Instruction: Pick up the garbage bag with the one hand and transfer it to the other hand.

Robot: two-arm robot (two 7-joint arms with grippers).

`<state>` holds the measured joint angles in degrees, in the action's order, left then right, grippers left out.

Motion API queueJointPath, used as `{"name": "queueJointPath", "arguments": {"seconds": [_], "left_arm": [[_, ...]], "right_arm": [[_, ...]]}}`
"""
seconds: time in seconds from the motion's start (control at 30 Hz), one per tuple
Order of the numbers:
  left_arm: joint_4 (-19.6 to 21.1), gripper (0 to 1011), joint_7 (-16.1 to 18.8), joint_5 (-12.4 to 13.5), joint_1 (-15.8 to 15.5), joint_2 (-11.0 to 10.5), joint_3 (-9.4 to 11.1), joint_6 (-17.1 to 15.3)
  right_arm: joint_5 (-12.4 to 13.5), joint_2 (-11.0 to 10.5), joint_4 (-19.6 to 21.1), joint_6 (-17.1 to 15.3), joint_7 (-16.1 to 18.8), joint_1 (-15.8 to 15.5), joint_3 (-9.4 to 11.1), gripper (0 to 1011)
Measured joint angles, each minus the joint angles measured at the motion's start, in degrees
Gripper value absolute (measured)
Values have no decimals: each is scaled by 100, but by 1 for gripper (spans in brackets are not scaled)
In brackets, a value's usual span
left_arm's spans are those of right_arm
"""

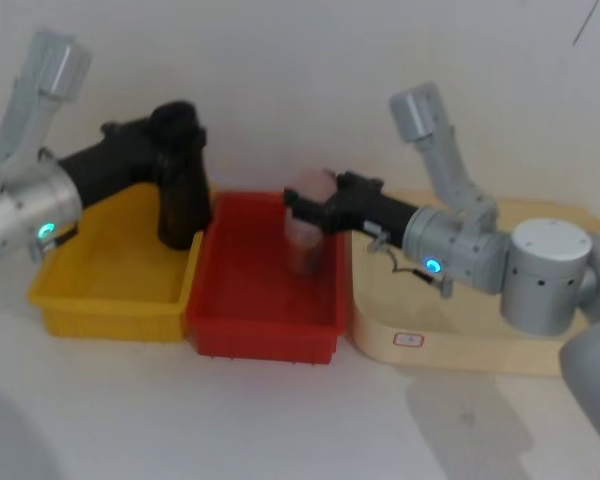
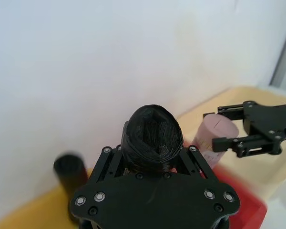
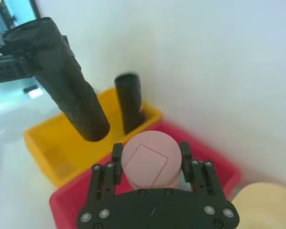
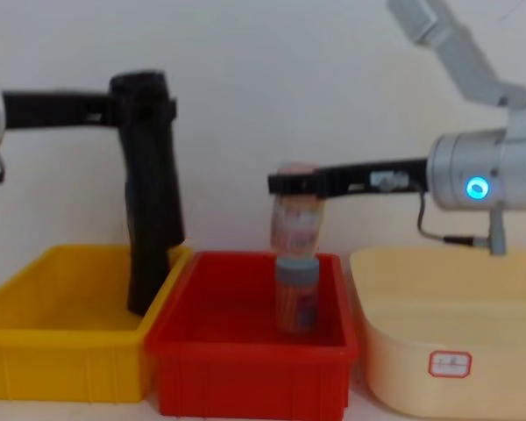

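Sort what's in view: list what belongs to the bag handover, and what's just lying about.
Job: garbage bag, clamped in the left gripper; right gripper, shut on a pink cylinder.
Lying about: slim black tube, yellow bin, red bin, cream tray.

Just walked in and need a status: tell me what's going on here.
The left gripper is shut on the garbage bag, holding it upright with its lower end over the yellow bin. The right gripper is shut on a pink container above the red bin. The grippers are apart, so the bag has not been handed over.
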<state>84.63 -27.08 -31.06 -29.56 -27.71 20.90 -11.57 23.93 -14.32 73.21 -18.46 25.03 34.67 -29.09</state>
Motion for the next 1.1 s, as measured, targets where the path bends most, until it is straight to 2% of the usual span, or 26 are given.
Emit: {"name": "queueJointPath", "arguments": {"seconds": [0.13, 0.23, 0.27, 0.57, 0.67, 0.7, 0.77, 0.8, 0.83, 0.87, 0.9, 0.93, 0.97, 1.0, 1.1], "left_arm": [[3, 375, -82, 7, -250, 134, 112, 61], [-118, 375, -198, 32, -514, 319, 272, 157], [-118, 375, -198, 32, -514, 319, 272, 157], [-715, 375, -585, 83, -1136, 866, 708, 430], [-1041, 375, -774, 96, -1376, 1112, 891, 544], [-1041, 375, -774, 96, -1376, 1112, 891, 544], [-1385, 375, -950, 108, -1591, 1351, 1053, 649], [-1385, 375, -950, 108, -1591, 1351, 1053, 649], [-1565, 375, -1037, 112, -1712, 1494, 1145, 709], [-1665, 375, -1085, 114, -1762, 1533, 1167, 744], [-1922, 375, -1172, 118, -1871, 1693, 1246, 819], [-1922, 375, -1172, 118, -1871, 1693, 1246, 819], [-2229, 375, -1279, 125, -2007, 1874, 1327, 925], [-2372, 375, -1344, 127, -2067, 1957, 1359, 999], [-3152, 375, -1554, 131, -2371, 2361, 1470, 1299]], "right_arm": [[4, -94, 323, 30, -174, -79, 129, 683], [-4, -171, 577, 41, -324, -150, 240, 683], [-8, -188, 634, 42, -376, -169, 267, 683], [-137, -383, 1264, 17, -907, -445, 608, 683], [-214, -455, 1496, -41, -1149, -585, 744, 683], [-214, -455, 1496, -41, -1149, -585, 744, 683], [-256, -498, 1636, -82, -1289, -685, 832, 683], [-276, -510, 1675, -100, -1350, -714, 857, 683], [-308, -538, 1770, -128, -1449, -794, 912, 683], [-323, -549, 1809, -143, -1498, -827, 937, 683], [-353, -573, 1888, -176, -1590, -894, 990, 683], [-373, -584, 1926, -198, -1652, -932, 1017, 683], [-389, -594, 1967, -217, -1700, -973, 1042, 683], [-405, -607, 2019, -236, -1750, -1023, 1074, 683], [-467, -646, 2167, -316, -1946, -1183, 1178, 683]]}}
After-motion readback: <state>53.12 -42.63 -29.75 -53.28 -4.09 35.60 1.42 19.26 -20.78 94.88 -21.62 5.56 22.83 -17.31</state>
